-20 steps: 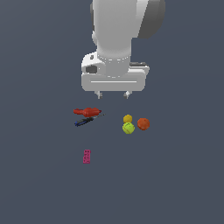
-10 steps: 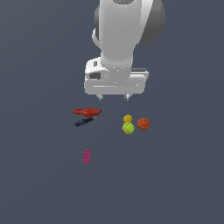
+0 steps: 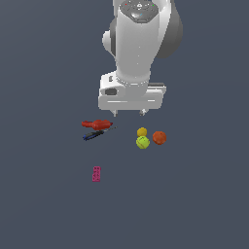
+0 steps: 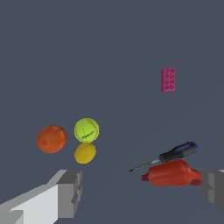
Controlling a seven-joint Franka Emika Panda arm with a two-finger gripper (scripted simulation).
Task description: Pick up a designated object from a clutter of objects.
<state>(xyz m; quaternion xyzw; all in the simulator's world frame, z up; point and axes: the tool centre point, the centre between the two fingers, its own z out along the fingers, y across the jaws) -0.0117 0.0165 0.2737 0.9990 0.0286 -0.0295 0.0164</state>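
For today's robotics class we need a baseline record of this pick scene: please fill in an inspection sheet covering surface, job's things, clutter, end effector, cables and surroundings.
Surface: flat dark grey-blue floor, uniform, no marks seen.
Job's things: golden-yellow ball, resting against the lime-green tennis ball, not grasped.
Clutter: orange-red ball beside the two balls; red tool lying flat with a dark slim screwdriver alongside; magenta studded block set apart from the rest.
End effector: raised above the floor, between the tools and the balls, fingers spread wide, holding nothing.
Cables: nothing seen.
Surroundings: nothing seen beyond the plain floor.
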